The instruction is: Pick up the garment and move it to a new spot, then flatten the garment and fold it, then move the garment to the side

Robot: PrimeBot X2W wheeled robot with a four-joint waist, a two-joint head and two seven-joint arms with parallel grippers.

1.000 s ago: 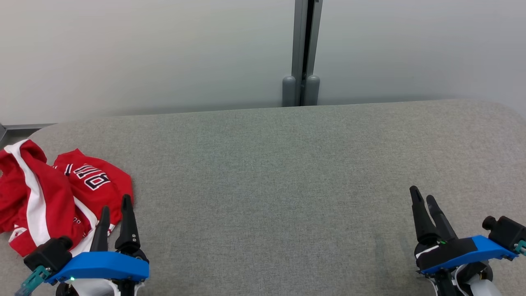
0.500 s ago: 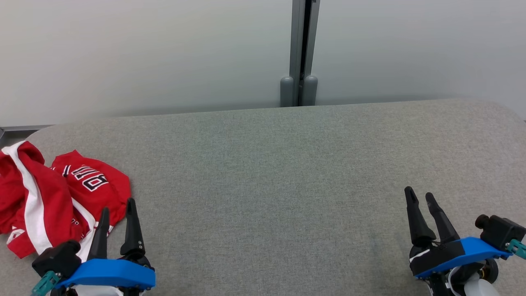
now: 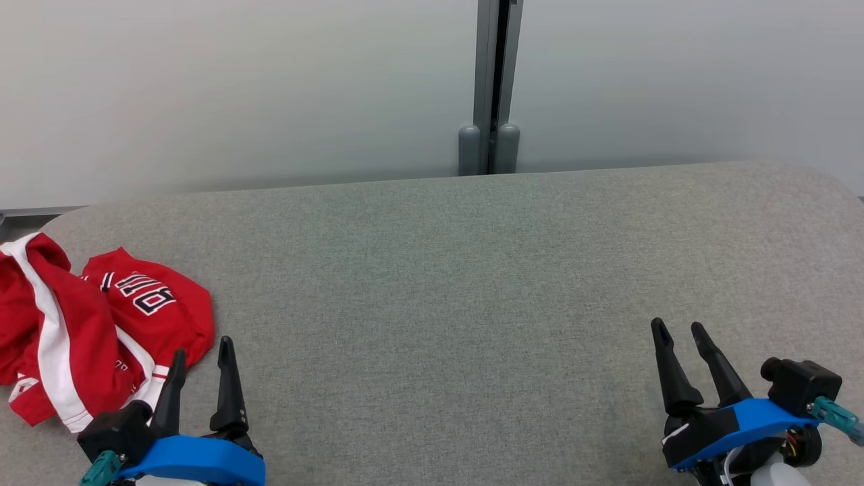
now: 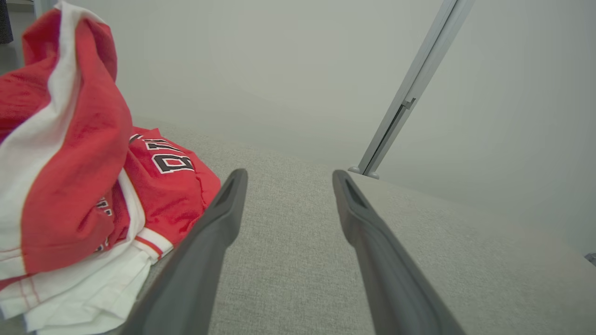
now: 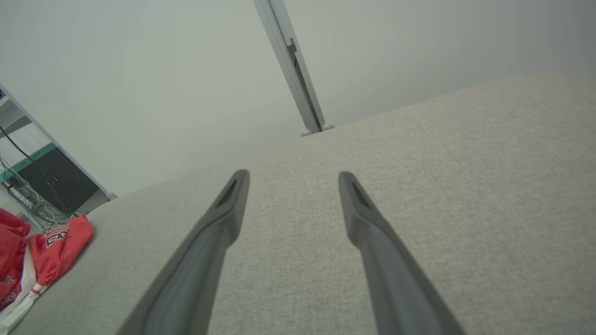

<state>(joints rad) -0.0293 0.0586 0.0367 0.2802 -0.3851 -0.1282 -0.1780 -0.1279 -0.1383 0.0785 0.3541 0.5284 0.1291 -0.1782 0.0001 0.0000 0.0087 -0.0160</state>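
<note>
While our left claw (image 3: pixel 202 349) and right claw (image 3: pixel 677 326) hover with jaws spread, the crumpled red garment (image 3: pixel 101 331) lies at nine o'clock on the bench (image 3: pixel 439 304); we want the left biting a thick fold.

1. My left gripper (image 3: pixel 202 346) sits at the lower left of the head view, jaws spread wide, empty.
2. My right gripper (image 3: pixel 676 325) sits at the lower right, jaws equally wide, empty too.
3. Left fingers (image 3: pixel 228 385) point about straight ahead; right fingers (image 3: pixel 668 371) lean slightly toward my left.
4. Both arms are low, with the blue left wrist mount (image 3: pixel 196 459) and right wrist mount (image 3: pixel 749 418) at the frame's bottom edge.
</note>
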